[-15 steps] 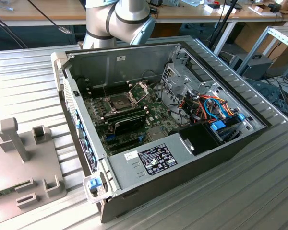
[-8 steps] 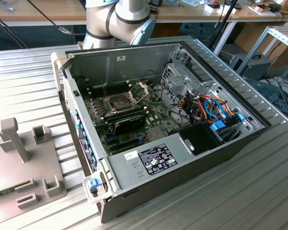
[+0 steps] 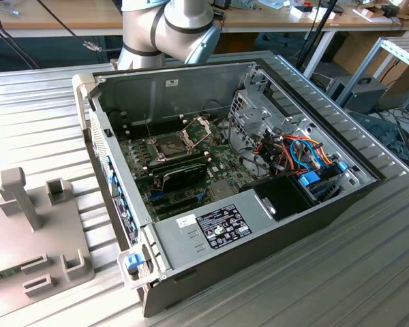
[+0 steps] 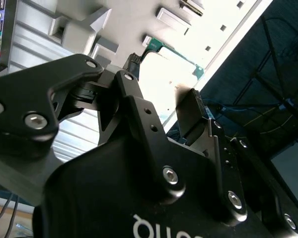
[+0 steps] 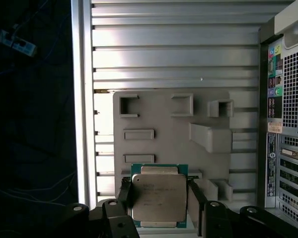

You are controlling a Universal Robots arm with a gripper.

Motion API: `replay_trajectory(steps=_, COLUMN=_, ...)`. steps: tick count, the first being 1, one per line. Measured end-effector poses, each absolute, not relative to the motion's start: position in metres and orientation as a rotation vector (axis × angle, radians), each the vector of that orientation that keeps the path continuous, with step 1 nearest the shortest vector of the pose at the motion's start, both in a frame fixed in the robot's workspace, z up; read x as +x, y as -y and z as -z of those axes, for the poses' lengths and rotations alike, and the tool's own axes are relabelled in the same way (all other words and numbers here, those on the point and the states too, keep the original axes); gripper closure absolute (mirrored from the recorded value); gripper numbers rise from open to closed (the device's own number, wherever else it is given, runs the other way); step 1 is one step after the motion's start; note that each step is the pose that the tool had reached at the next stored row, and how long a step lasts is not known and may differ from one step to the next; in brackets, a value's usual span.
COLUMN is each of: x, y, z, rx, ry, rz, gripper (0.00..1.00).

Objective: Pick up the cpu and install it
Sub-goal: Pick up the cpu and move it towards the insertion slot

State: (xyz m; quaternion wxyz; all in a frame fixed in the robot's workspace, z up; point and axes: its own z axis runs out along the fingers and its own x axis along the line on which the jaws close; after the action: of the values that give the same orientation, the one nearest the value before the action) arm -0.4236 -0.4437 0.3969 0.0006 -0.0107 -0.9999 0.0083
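The hand (image 5: 159, 193) clamps the one cpu (image 5: 159, 199) between its two fingers (image 5: 125, 196) in the first wrist view, over one grey fixture plate (image 5: 174, 144). In the second wrist view, both fingers pinch the chip's green edge. In the exterior view, that plate lies on the surface (image 3: 41, 109) at eight o'clock from the single open computer case (image 3: 259, 235).

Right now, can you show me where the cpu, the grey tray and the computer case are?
cpu (image 5: 159, 197), first wrist view, middle of its metal top.
grey tray (image 5: 164, 124), first wrist view, bare flat middle.
computer case (image 3: 143, 95), exterior view, its inside wall.
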Motion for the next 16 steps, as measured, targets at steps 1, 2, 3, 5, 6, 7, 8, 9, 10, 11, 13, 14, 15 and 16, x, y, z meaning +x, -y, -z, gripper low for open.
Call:
replay_trajectory(steps=1, x=-0.423, y=0.444, z=-0.397, rx=-0.034, ry=3.14, rz=-0.026, gripper=0.45)
replay_trajectory(steps=2, x=-0.421, y=0.444, z=-0.397, rx=-0.034, ry=3.14, rz=-0.026, gripper=0.45)
replay_trajectory(steps=3, x=-0.419, y=0.444, z=-0.397, rx=-0.034, ry=3.14, rz=-0.026, gripper=0.45)
replay_trajectory(steps=5, x=-0.416, y=0.444, z=-0.397, rx=-0.034, ry=3.14, rz=-0.026, gripper=0.45)
replay_trajectory(steps=6, x=-0.414, y=0.444, z=-0.397, rx=-0.034, ry=3.14, rz=-0.026, gripper=0.45)
replay_trajectory(steps=7, x=-0.413, y=0.444, z=-0.397, rx=-0.034, ry=3.14, rz=-0.026, gripper=0.45)
replay_trajectory(steps=8, x=-0.409, y=0.444, z=-0.397, rx=-0.034, ry=3.14, rz=-0.026, gripper=0.45)
replay_trajectory(steps=9, x=-0.407, y=0.444, z=-0.397, rx=-0.034, ry=3.14, rz=-0.026, gripper=0.45)
replay_trajectory(steps=10, x=-0.405, y=0.444, z=-0.397, rx=-0.034, ry=3.14, rz=-0.026, gripper=0.45)
replay_trajectory(steps=11, x=-0.402, y=0.444, z=-0.397, rx=-0.034, ry=3.14, rz=-0.026, gripper=0.45)
replay_trajectory(steps=13, x=-0.397, y=0.444, z=-0.397, rx=-0.034, ry=3.14, rz=-0.026, gripper=0.45)
replay_trajectory(steps=14, x=-0.395, y=0.444, z=-0.397, rx=-0.034, ry=3.14, rz=-0.026, gripper=0.45)
replay_trajectory(steps=15, x=-0.391, y=0.444, z=-0.397, rx=-0.034, ry=3.14, rz=-0.026, gripper=0.45)
replay_trajectory(steps=16, x=-0.389, y=0.444, z=-0.397, rx=-0.034, ry=3.14, rz=-0.026, gripper=0.45)
